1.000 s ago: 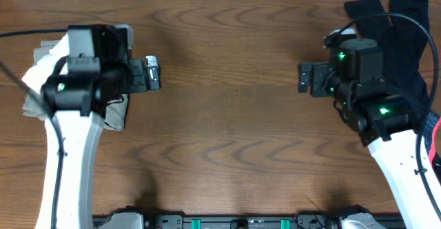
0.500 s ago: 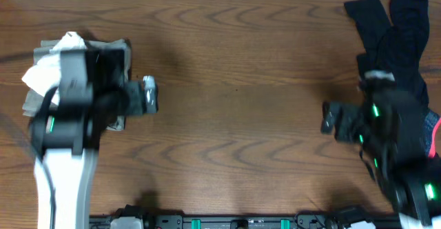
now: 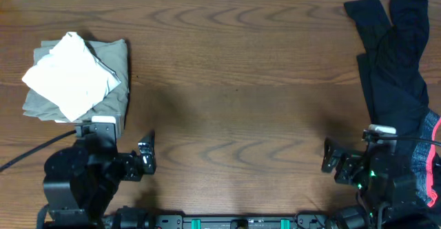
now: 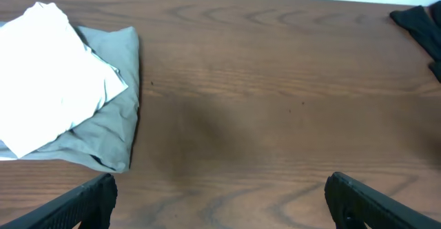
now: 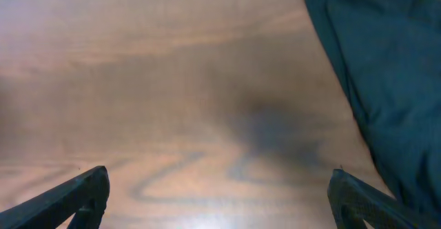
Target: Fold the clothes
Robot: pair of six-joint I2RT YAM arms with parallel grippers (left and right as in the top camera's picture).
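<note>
A folded white garment (image 3: pixel 69 74) lies on a folded grey-olive one (image 3: pixel 116 98) at the table's back left. The left wrist view shows the same white garment (image 4: pixel 48 70) on the grey one (image 4: pixel 114 125). Loose black clothes (image 3: pixel 396 56) sprawl along the right edge, and they show as a dark cloth (image 5: pixel 386 70) in the right wrist view. My left gripper (image 3: pixel 146 157) (image 4: pixel 220 205) hangs open and empty near the front edge, below the folded pile. My right gripper (image 3: pixel 331 157) (image 5: pixel 219 201) is open and empty too, just left of the black clothes.
A red-and-grey piece of cloth (image 3: pixel 428 156) lies at the right edge beside my right arm. Bare wooden table (image 3: pixel 234 84) spreads between the two piles. A corner of the black clothes (image 4: pixel 420 18) reaches the left wrist view's top right.
Both arms have drawn back from the piles toward the table's front edge. The folded pile at the left is now uncovered. Both grippers stayed open.
</note>
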